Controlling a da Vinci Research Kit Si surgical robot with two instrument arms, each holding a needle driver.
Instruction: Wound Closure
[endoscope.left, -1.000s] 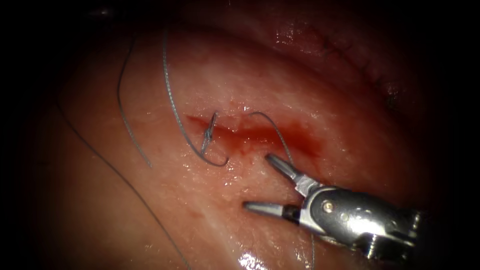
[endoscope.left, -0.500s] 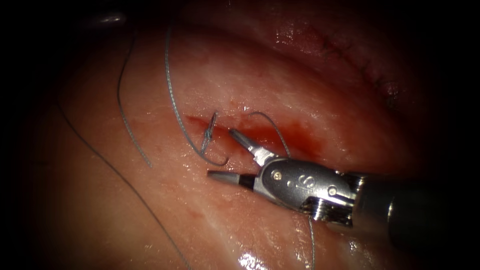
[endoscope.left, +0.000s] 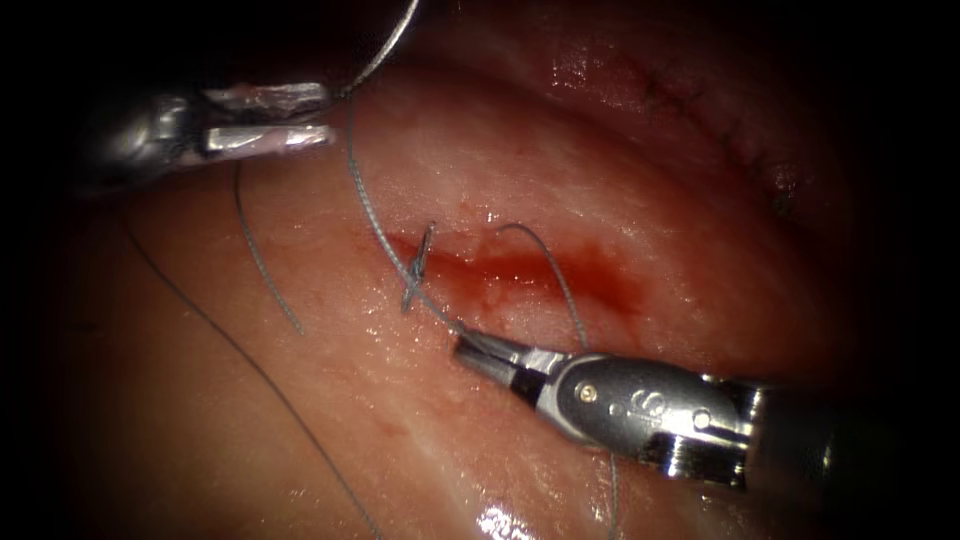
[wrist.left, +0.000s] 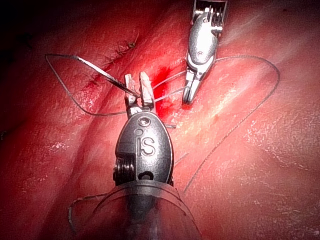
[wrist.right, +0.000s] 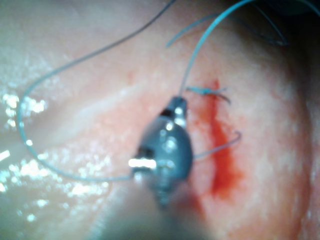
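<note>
Right tool (endoscope.left: 475, 350) clamped on thread (endoscope.left: 375, 225) just below cut (endoscope.left: 520, 270); left tool (endoscope.left: 300, 115) holding needle (endoscope.left: 385, 50), up-left of cut.

Perhaps only darkness beyond the lit centre.

Right tool (endoscope.left: 470, 349) clamping thread (endoscope.left: 372, 215), left tool (endoscope.left: 300, 115) gripping needle (endoscope.left: 390, 45)

**Bright Middle, Dark Edges**

The endoscope light falls brightest on the tissue (endoscope.left: 600, 180) around the cut (endoscope.left: 520, 270). Farther from the cut, everything fades to black. Wet spots below the cut shine white. The right tool (wrist.right: 167, 145) looks blurry up close.
</note>
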